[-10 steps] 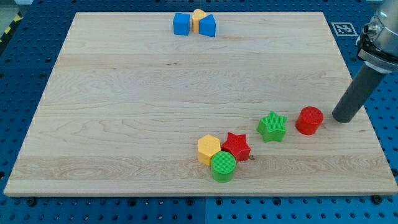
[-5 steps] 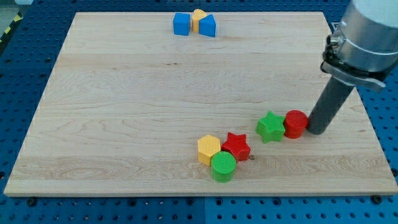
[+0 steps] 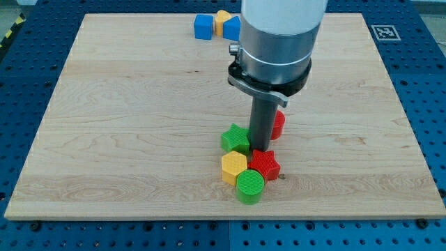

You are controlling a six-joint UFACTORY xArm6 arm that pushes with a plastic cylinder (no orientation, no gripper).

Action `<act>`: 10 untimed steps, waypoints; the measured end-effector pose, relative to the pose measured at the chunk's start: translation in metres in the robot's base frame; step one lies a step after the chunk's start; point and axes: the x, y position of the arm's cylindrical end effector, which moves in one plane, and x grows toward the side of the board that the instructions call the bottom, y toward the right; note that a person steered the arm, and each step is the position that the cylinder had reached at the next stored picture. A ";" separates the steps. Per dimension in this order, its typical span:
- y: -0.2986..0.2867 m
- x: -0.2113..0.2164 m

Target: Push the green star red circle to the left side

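The green star (image 3: 235,138) lies near the board's lower middle, touching the top of the yellow hexagon (image 3: 234,167). The red circle (image 3: 278,124) is mostly hidden behind my rod, only its right edge showing. My tip (image 3: 259,150) stands just right of the green star, left of the red circle and just above the red star (image 3: 265,164).
A green circle (image 3: 250,186) sits below the yellow hexagon and red star. Two blue blocks (image 3: 203,26) (image 3: 231,28) flank a yellow block (image 3: 222,19) at the board's top edge. The arm's wide body (image 3: 277,38) covers the upper middle.
My rod swept left from the board's right side, pushing the red circle and green star leftward until they reached the cluster of yellow hexagon, red star and green circle.
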 end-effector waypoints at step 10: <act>0.060 -0.052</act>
